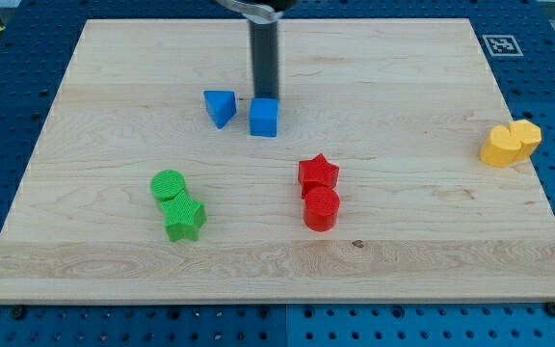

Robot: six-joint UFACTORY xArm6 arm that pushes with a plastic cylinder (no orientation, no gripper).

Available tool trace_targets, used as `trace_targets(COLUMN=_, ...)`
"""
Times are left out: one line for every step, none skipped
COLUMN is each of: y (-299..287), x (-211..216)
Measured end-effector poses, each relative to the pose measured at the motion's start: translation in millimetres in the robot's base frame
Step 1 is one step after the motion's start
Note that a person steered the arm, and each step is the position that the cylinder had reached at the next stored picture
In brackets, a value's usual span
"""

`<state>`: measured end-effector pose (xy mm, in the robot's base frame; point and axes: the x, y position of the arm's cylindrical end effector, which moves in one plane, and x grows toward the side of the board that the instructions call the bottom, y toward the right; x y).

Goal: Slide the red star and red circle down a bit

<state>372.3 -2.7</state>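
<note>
The red star [317,173] lies right of the board's middle, with the red circle [321,208] touching it just below. My rod comes down from the view's top and its tip [264,97] stands right behind the blue cube [264,118], well up and left of the red pair. The tip's very end is partly hidden by the cube.
A blue triangle [220,107] lies left of the blue cube. A green circle [169,185] and green star [184,219] touch at lower left. Two yellow blocks [510,144] sit together near the board's right edge [538,193]. A marker tag [501,44] is at top right.
</note>
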Motion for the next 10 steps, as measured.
trace_targets(y=16, x=13)
trace_targets(y=33, x=44)
trace_targets(y=40, x=67)
trace_targets(y=35, x=46)
trace_targets(y=31, x=44)
trace_targets(y=31, x=83)
trace_targets(y=31, x=107)
trace_targets(y=37, x=121)
trace_targets(y=52, x=136)
trace_targets(y=79, x=141)
